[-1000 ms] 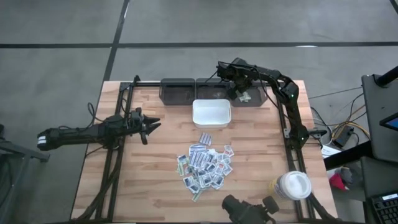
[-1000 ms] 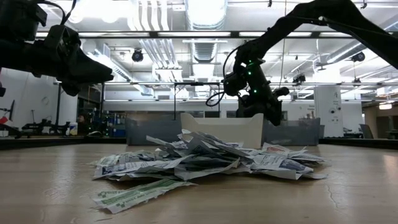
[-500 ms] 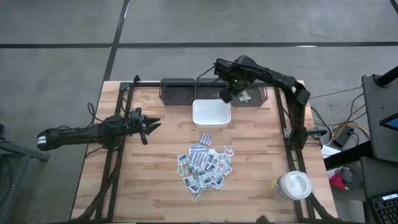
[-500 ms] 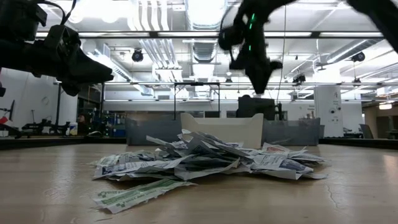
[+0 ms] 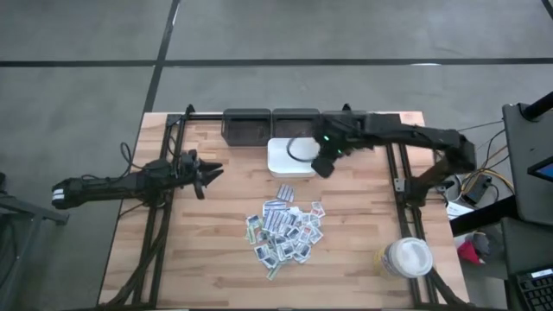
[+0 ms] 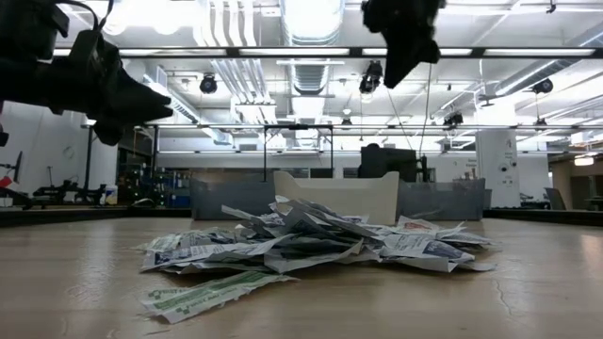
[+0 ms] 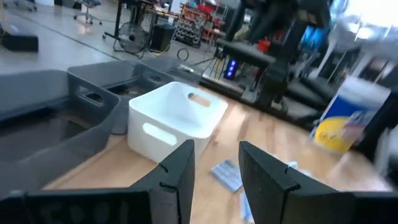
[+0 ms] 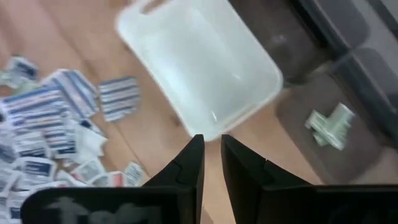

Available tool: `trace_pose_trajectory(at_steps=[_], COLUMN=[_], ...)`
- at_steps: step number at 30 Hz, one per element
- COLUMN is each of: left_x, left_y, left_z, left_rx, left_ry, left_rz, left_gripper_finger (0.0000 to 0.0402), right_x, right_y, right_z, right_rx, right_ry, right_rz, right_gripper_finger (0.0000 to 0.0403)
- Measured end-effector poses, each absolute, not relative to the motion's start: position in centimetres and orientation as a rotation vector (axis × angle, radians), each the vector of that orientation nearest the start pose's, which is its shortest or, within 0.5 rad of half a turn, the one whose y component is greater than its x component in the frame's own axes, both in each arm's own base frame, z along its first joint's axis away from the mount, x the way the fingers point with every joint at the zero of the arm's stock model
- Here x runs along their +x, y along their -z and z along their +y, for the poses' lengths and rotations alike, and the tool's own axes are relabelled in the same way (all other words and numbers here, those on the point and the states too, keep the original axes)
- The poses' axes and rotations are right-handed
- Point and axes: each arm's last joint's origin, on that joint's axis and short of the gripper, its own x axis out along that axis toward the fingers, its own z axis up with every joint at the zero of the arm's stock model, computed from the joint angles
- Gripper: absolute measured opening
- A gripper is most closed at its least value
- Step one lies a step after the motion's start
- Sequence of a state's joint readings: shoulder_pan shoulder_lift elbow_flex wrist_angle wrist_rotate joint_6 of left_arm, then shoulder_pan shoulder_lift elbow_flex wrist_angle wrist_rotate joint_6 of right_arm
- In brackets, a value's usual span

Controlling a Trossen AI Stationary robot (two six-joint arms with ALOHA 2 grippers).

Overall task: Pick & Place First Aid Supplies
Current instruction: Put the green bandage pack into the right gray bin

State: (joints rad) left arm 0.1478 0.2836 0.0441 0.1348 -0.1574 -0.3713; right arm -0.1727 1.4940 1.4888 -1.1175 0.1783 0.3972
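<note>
Since the earlier frame we note the right gripper (image 5: 321, 166) has swung from the bins to the white tray's (image 5: 282, 161) 3 o'clock edge, fingers narrowly parted, empty. First aid supplies (image 5: 285, 230) lie heaped at its 7 o'clock on the surface (image 5: 216, 259), pile's long axis 1-to-7. Left gripper (image 5: 207, 174) waits open.

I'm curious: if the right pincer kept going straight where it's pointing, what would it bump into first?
Probably the near rim of the white tray, which lies just ahead of the right pincer; depth is unclear.
</note>
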Motion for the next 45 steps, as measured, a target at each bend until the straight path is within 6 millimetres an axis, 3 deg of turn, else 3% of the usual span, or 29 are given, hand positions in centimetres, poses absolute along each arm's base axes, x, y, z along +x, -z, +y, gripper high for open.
trace_pose_trajectory(at_steps=[4, 11, 15, 20, 25, 32, 38, 45], left_x=[11.3, 11.3, 11.1, 11.2, 12.1, 14.5, 17.6, 22.5], left_y=[-17.2, -18.6, -20.0, -22.9, -26.1, -28.8, -29.0, -26.4], left_z=[2.1, 2.1, 2.1, 1.8, 1.5, 0.2, -1.9, -5.7], left_rx=[-0.484, -0.525, -0.524, -0.49, -0.499, -0.603, -0.696, -0.721], left_ry=[-0.313, -0.267, -0.216, -0.153, -0.165, -0.223, -0.287, -0.318], left_rz=[-0.017, -0.164, -0.304, -0.315, -0.116, 0.403, 0.749, 0.956], left_gripper_finger=[0.0119, 0.0119, 0.0119, 0.0119, 0.0119, 0.0119, 0.0119, 0.0119], right_x=[25.0, 19.1, 16.6, 14.2, 12.3, 10.6, 9.9, 9.8], right_y=[-32.4, -30.1, -28.9, -27.5, -26.3, -25.4, -25.3, -25.4], right_z=[-4.0, -3.0, -2.7, -2.1, -1.7, -1.5, -1.4, -1.4], right_rx=[0.401, 0.463, 0.46, 0.463, 0.464, 0.461, 0.422, 0.366], right_ry=[0.527, 0.496, 0.436, 0.31, 0.234, 0.208, 0.201, 0.197], right_rz=[0.957, 0.731, 0.543, 0.363, 0.245, 0.134, 0.098, 0.096], right_gripper_finger=[0.005, 0.0038, 0.0033, 0.0031, 0.0031, 0.0031, 0.0031, 0.0031])
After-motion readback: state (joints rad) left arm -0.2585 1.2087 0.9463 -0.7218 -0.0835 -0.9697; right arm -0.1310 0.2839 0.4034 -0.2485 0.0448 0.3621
